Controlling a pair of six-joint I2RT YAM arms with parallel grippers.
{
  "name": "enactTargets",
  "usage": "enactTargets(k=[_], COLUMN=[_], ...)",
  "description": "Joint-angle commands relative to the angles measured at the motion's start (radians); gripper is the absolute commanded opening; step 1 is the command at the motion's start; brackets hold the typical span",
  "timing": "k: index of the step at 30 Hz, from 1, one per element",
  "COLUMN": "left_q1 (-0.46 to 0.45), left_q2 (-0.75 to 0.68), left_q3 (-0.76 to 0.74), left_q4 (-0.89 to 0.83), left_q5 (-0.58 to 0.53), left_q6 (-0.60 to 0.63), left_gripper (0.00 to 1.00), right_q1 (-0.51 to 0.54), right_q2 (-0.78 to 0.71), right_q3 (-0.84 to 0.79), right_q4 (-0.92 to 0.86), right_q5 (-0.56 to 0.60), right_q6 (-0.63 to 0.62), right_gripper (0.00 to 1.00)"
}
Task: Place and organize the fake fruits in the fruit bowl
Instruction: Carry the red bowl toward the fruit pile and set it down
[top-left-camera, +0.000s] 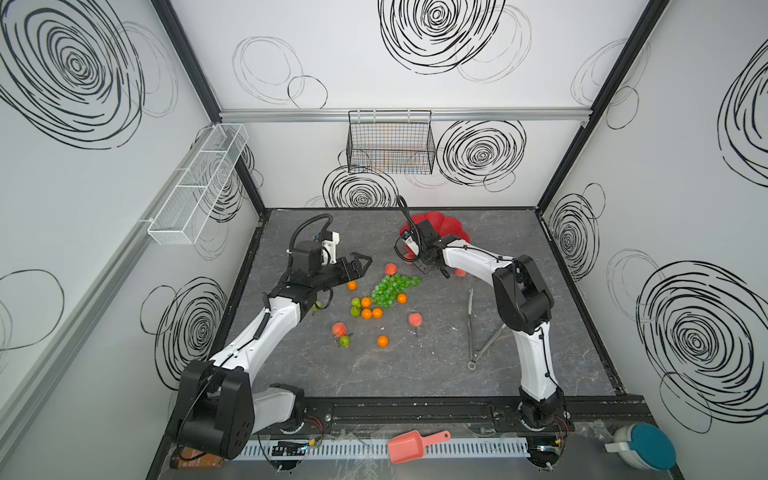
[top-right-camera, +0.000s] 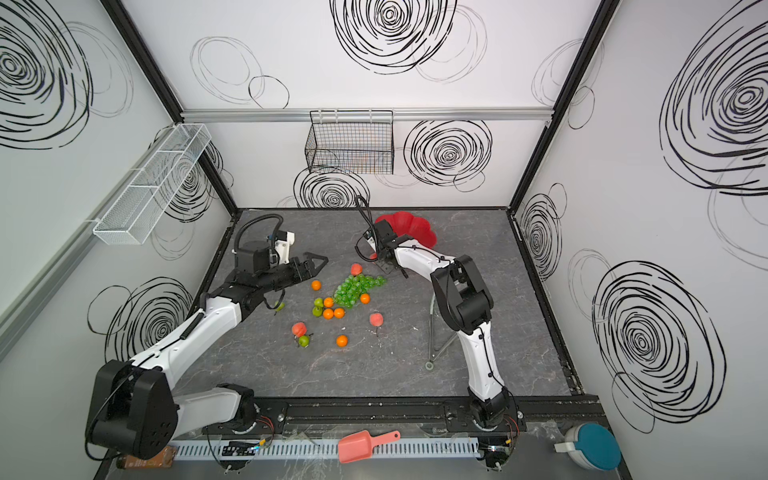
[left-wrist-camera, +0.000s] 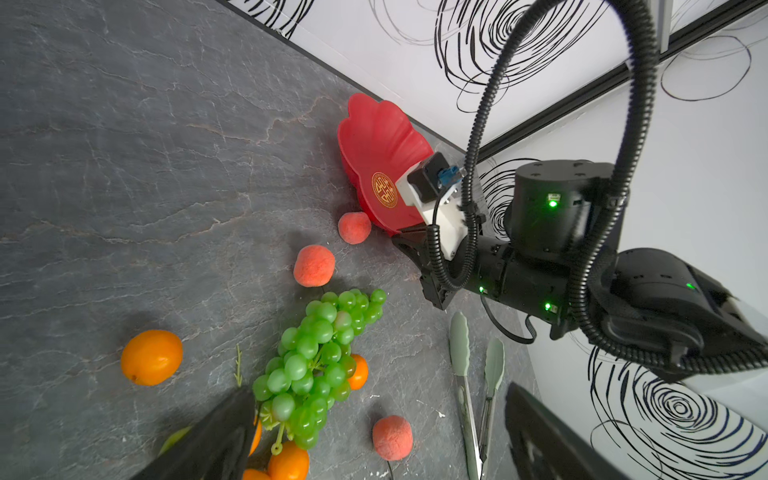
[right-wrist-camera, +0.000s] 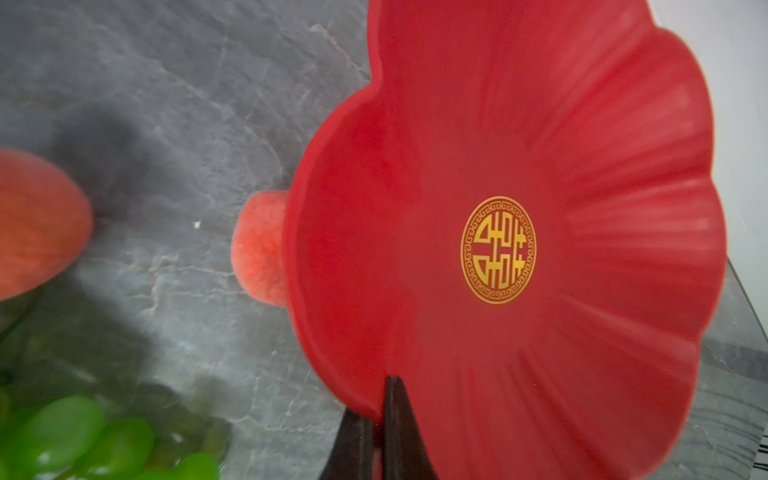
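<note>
Right wrist, peach (right-wrist-camera: 259, 249) beside fruit bowl (right-wrist-camera: 582, 124), grapes (right-wrist-camera: 83, 440) near

In both top views I see the fruit bowl (top-left-camera: 440, 224) tilted at upper centre of the table (top-left-camera: 415, 374). Below and left of it lies the grape bunch (top-left-camera: 392, 286), a peach (top-left-camera: 390, 269) just above it, oranges (top-left-camera: 366, 313) and pears (top-left-camera: 355, 311) clustered at its lower left. To the right lie the tongs (top-left-camera: 471, 324).

Tongs (top-left-camera: 471, 324) on grey table (top-left-camera: 415, 374), pink scoop (top-left-camera: 409, 446) at front, black wire basket (top-left-camera: 390, 145), white mesh rack (top-left-camera: 199, 183)
</note>
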Motion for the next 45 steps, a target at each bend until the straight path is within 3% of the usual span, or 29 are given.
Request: enactTargets(k=[1,10,13,18,25,32,35,45], left_q1=[0.008,0.009,-0.04,-0.167,-0.21,-0.2,-0.198,-0.206], left_q2=[-0.038,-0.145,-0.151,-0.127,-0.058,-0.063,-0.081,-0.096], left_q3=[-0.019,-0.067,-0.04,0.044,0.115,0.097,0.081,0.119], left_q4=[-0.068,-0.118,-0.129,-0.179,-0.205,-0.166,-0.145,-0.245], left_q5=[-0.023,-0.06,-0.089,-0.234,-0.28,-0.286,-0.28,-0.328], left_q6=[0.046,0.083,0.089,0.14,0.144,0.105,0.127,0.164], left_gripper=[0.96,0.96,0.96,0.96,0.96,0.96,0.96,0.96], right_q1=[0.031,0.08,0.064,0.009,-0.005,-0.004,-0.005,-0.019], right_q2=[-0.038,-0.093,-0.087,-0.065,-0.046,-0.059,-0.061,-0.148], right_q3=[-0.043,-0.095,-0.087,-0.038,-0.04,-0.081,-0.074,-0.055], right_q4=[-0.03,-0.03,-0.013,-0.024,-0.04,-0.043,-0.041,-0.03], right_q5=[-0.087,-0.087,-0.027,0.003,-0.012,-0.048,-0.043,-0.085], right_q6=[-0.009,-0.008,0.013,0.04,0.038,0.041,0.045,0.096], right_gripper=[0.0,0.0,0.0,0.0,0.01,0.15,0.25,0.51])
